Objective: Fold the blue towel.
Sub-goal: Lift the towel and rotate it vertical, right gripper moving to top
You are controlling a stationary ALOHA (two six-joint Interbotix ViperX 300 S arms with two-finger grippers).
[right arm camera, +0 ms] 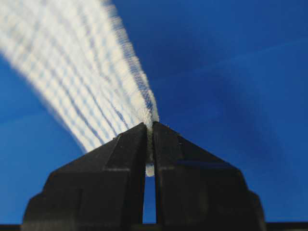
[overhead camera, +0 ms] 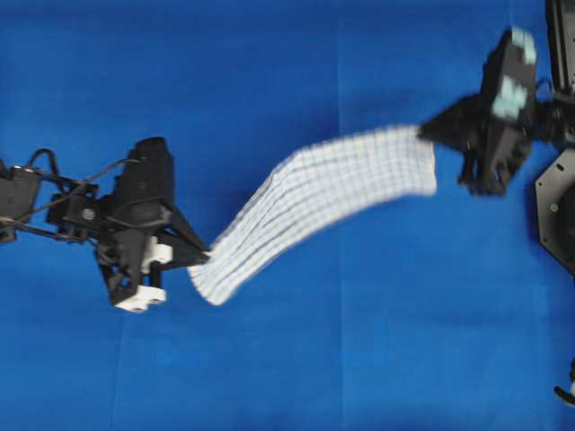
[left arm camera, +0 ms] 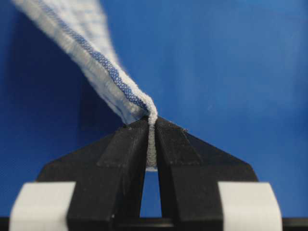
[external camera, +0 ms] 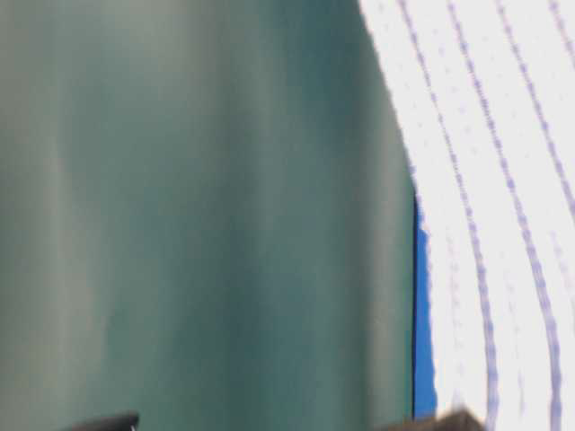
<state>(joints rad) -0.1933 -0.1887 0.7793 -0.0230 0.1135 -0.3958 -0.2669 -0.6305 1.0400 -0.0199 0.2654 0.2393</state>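
— Overhead exterior view: where was the blue towel (overhead camera: 314, 193)?

— Slung in the air between both arms, over the table (overhead camera: 269, 359). The left gripper (overhead camera: 205, 256) and right gripper (overhead camera: 422, 133) each had jaws clamped tight on an end.

— Folded yet?

— Seemingly bunched lengthwise, though blurred; no finished fold lay down.

Plain solid-blue sheet (overhead camera: 296, 359) covering the whole work surface, faint creases, even bright light, blurred grey-green backdrop (external camera: 198, 215) behind
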